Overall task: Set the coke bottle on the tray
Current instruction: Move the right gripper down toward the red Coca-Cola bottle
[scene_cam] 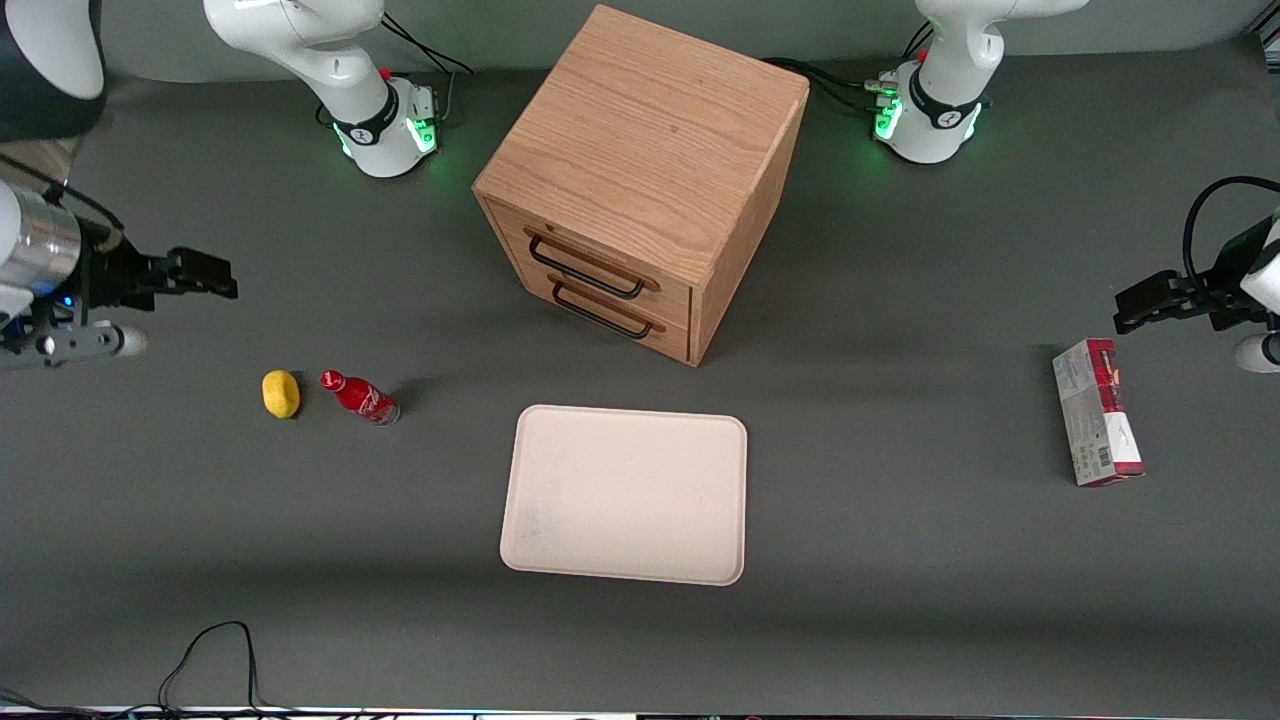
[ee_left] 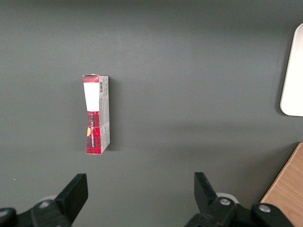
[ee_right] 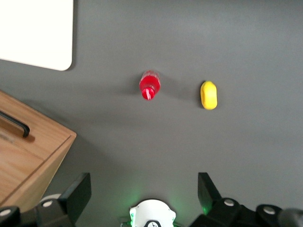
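The coke bottle [scene_cam: 360, 397] is small and red with a red cap. It stands on the dark table beside a yellow lemon, toward the working arm's end; the right wrist view looks down on the bottle [ee_right: 149, 85] from above. The cream-white tray [scene_cam: 625, 493] lies flat in front of the wooden drawer cabinet with nothing on it, and one rounded corner of the tray [ee_right: 35, 30] shows in the right wrist view. My gripper [scene_cam: 205, 275] hovers well above the table, farther from the front camera than the bottle. The gripper [ee_right: 143, 191] is open and holds nothing.
A lemon [scene_cam: 281, 393] lies close beside the bottle. The wooden cabinet [scene_cam: 640, 180] with two black-handled drawers stands mid-table, farther from the front camera than the tray. A red-and-grey carton [scene_cam: 1096, 411] lies toward the parked arm's end. Cables [scene_cam: 210, 660] trail along the near table edge.
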You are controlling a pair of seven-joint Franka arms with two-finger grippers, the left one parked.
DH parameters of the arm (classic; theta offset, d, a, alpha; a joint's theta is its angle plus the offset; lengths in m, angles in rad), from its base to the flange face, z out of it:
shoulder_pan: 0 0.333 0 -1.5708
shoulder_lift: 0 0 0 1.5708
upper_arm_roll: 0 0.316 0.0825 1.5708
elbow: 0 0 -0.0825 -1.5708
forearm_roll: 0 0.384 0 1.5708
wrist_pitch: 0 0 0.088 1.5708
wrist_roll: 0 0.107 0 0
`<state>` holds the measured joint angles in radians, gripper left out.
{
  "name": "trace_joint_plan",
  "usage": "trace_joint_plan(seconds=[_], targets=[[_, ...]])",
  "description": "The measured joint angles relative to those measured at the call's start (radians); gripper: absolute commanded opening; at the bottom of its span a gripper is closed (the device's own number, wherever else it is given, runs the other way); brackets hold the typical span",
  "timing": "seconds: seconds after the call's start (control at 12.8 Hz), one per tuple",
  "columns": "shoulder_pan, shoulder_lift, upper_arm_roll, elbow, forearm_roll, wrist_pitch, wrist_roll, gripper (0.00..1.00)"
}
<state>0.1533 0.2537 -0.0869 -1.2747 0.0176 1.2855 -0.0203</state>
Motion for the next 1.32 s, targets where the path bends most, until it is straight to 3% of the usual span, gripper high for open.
trace_joint_plan(seconds=[0.23, 0.7, 1.01, 1.32], targets=[[0.017, 0.113, 0.010, 0.131, 0.000, -0.038, 0.049, 1.00], [0.017, 0.113, 0.010, 0.140, 0.000, -0.074, 0.052, 1.00], [0.017, 0.050, 0.010, 0.006, 0.000, -0.023, 0.052, 1.00], [0.031, -0.044, 0.011, -0.282, 0.002, 0.235, 0.052, 1.00]])
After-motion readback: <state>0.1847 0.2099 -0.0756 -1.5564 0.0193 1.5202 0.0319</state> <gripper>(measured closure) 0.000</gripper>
